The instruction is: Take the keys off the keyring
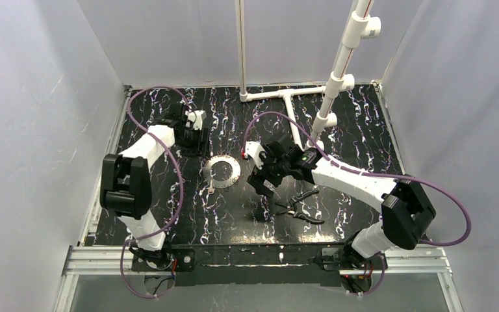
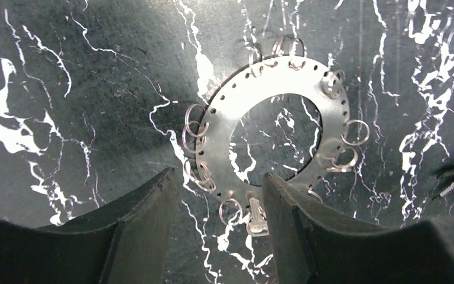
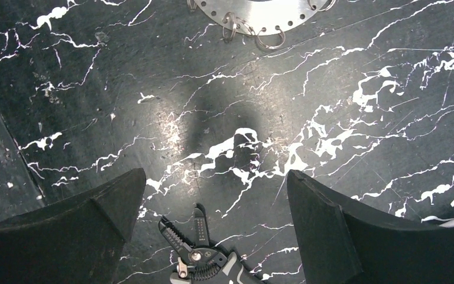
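Note:
The keyring is a flat silvery metal disc with a hollow centre, lying on the black marbled table. In the left wrist view small wire split rings hang from holes round its rim, and one small silver key lies at its near edge. My left gripper is open and empty, hovering left of the disc; its fingertips frame the disc's near rim and the key. My right gripper is open and empty, above the table right of the disc, whose edge shows in its view.
Black-handled pliers lie open on the table near the right gripper, and show in the right wrist view. A white PVC pipe frame stands at the back. Grey walls enclose the table.

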Robot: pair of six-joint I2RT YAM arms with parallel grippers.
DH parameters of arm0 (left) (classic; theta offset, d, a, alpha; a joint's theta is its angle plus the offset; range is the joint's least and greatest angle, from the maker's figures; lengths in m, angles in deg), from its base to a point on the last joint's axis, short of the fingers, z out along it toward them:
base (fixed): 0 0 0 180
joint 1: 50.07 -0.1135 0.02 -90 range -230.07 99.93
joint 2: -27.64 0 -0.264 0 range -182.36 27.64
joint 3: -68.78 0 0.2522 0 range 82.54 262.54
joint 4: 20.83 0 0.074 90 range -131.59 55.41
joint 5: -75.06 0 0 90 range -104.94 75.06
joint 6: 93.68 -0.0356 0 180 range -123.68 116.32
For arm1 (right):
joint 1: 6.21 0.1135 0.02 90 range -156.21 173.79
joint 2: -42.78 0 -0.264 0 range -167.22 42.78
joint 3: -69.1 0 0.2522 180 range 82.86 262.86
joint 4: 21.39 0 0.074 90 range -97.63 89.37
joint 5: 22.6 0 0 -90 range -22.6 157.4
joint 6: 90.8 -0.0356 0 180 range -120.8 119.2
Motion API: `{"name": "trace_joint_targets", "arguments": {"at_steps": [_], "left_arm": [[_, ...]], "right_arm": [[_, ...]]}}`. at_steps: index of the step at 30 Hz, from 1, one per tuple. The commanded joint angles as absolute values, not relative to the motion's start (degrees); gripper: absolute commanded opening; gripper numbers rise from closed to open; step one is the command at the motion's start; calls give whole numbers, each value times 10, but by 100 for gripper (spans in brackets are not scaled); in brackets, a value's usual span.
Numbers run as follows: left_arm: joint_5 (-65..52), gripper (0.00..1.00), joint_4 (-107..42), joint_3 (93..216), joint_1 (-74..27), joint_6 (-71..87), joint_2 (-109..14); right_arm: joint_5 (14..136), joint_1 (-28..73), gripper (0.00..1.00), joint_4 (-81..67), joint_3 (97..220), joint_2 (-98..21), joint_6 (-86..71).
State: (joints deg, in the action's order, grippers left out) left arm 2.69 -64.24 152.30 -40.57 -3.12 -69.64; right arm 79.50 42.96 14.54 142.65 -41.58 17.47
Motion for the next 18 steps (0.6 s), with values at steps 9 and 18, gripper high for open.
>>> {"name": "trace_joint_targets", "arguments": {"at_steps": [9, 18], "left_arm": [[2, 52, -608, 1531, -403, 38, -748], [18, 45, -603, 1539, -403, 46, -782]], "right_arm": [[785, 433, 98, 102, 1437, -425, 149], [790, 433, 98, 106, 1444, -437, 147]]}}
